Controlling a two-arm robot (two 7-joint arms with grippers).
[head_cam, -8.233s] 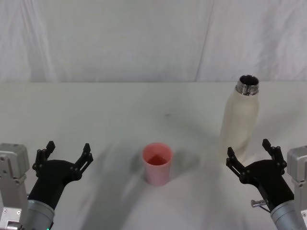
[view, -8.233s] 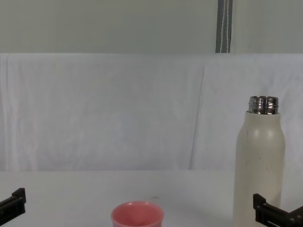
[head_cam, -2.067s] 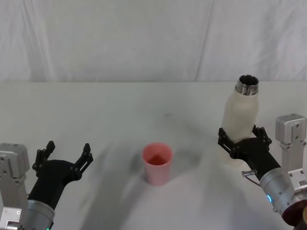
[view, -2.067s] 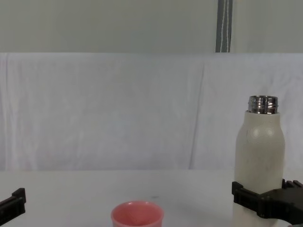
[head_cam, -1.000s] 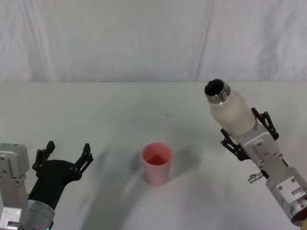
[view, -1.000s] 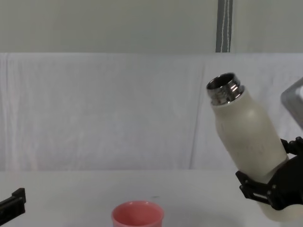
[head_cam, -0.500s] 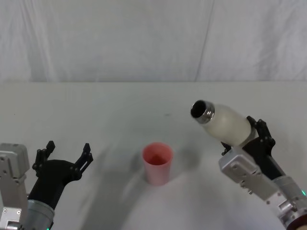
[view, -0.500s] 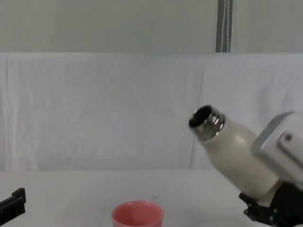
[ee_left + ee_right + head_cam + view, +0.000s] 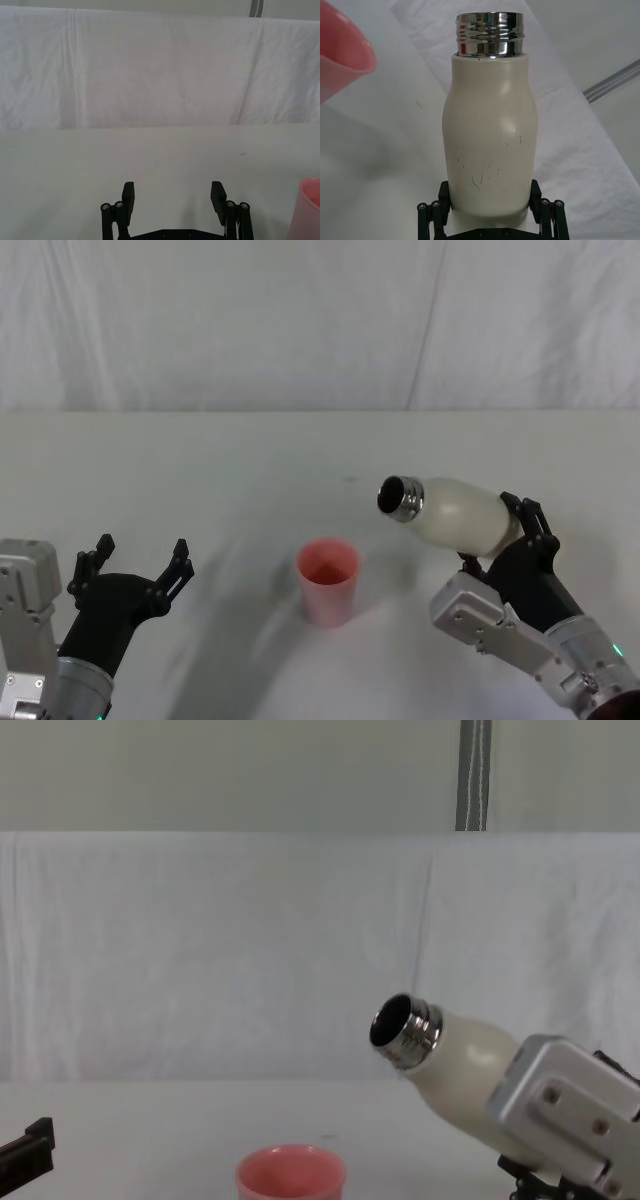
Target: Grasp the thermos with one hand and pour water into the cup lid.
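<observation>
The grasp is done and the pour is only partly set up. The tall cream-white matte thermos with a shiny steel threaded neck (image 9: 455, 512) is off the white cloth-covered table (image 9: 250, 470), tipped far over toward the robot's left so that it lies close to level, its open mouth aimed at the small round pink cup lid (image 9: 327, 580). In the head view the mouth hangs above and to the right of the cup lid, short of its rim, and no water shows leaving the neck. Judging from this, the bottle needs to travel a little further over the cup lid and tip more before anything lands inside; the cup lid stands upright near the middle of the table.

The right gripper (image 9: 491, 220) has its black fingers (image 9: 431, 216) closed on the lower body of the thermos, one on each side, pressed against the wall near the base. The left gripper (image 9: 173, 200) sits parked low at the robot's left, fingers spread wide with nothing between them, well apart from the cup lid.
</observation>
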